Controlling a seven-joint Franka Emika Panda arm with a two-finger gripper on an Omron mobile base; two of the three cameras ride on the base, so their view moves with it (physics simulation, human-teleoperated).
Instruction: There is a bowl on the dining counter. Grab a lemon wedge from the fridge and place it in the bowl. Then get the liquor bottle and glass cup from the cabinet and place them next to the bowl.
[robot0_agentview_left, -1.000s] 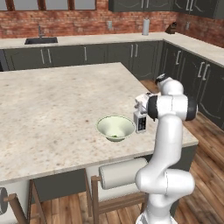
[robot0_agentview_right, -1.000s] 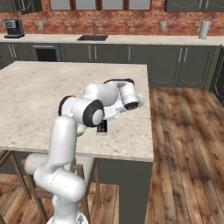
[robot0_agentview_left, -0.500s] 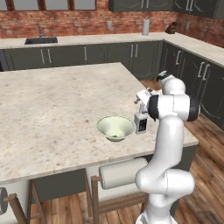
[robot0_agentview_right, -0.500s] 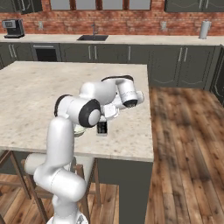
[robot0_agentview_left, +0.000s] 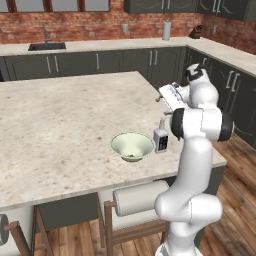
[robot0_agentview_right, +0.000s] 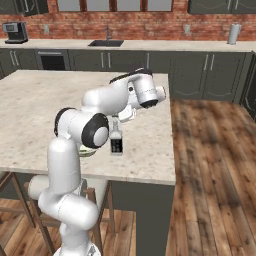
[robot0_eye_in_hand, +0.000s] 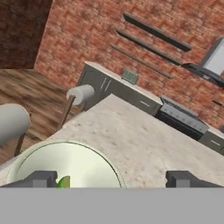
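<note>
Guessing the elbow could clip the liquor bottle (robot0_agentview_left: 161, 139) standing just beside the bowl (robot0_agentview_left: 132, 145) on the dining counter (robot0_agentview_left: 60, 120) if it swings low. Arm's folded high above them, gripper (robot0_eye_in_hand: 112, 179) spread wide, holding nothing. Lemon wedge (robot0_eye_in_hand: 64, 182) sits in the bowl.

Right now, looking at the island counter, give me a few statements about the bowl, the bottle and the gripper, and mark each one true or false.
1. The liquor bottle stands upright on the dining counter beside the bowl. True.
2. The bowl is empty. False: a lemon wedge lies in it.
3. The gripper clamps the bottle. False: its fingers are spread, with nothing between them.
4. A glass cup stands by the bowl. False: none is there.
</note>
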